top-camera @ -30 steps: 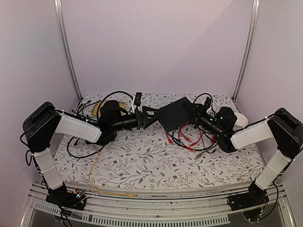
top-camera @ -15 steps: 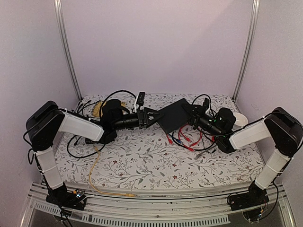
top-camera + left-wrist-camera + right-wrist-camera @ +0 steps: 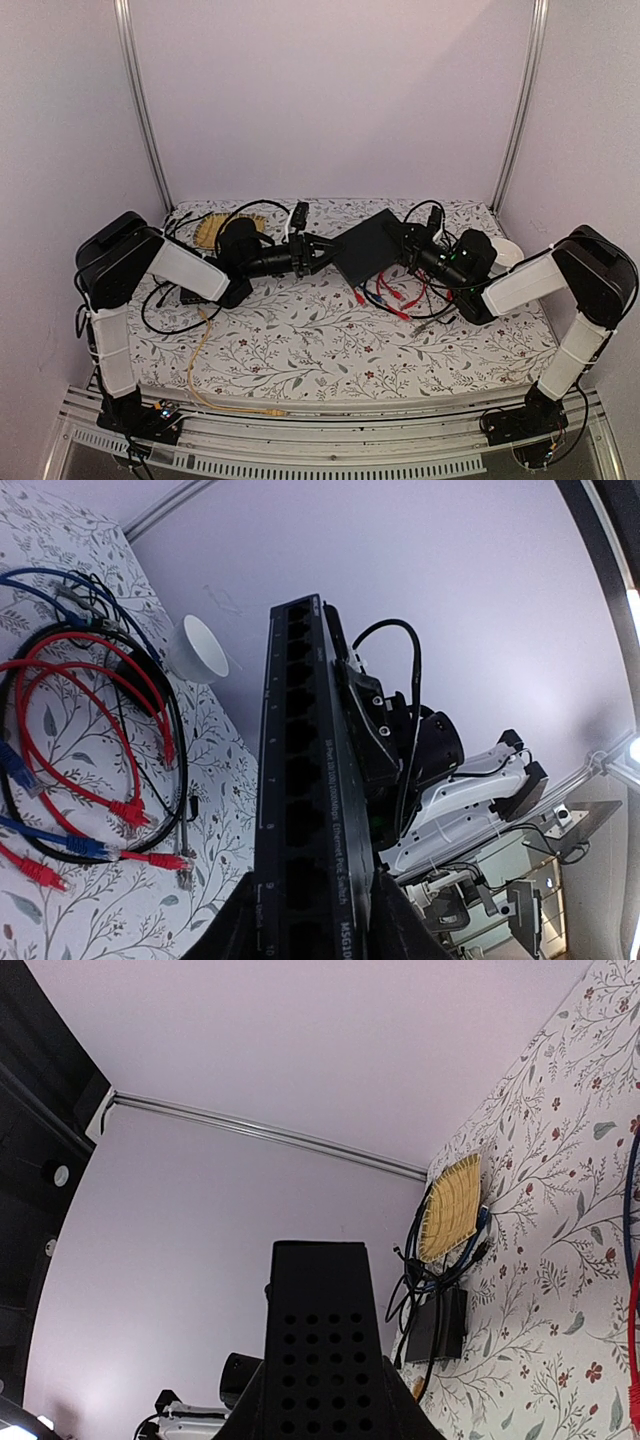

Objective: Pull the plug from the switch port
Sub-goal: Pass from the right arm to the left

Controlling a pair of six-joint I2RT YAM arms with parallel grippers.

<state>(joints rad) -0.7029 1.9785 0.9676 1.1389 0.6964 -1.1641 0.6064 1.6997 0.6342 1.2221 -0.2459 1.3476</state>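
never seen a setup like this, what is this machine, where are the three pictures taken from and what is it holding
Two robot arms are bolted at the near edge of a flowered table. The wide picture looks down from above and behind them; the other two come from a camera on each wrist. The right hand grips a flat black network switch, raised off the table. The left hand straddles its port edge; whether it grips, I cannot tell. Red and blue cables lie on the table nearby.
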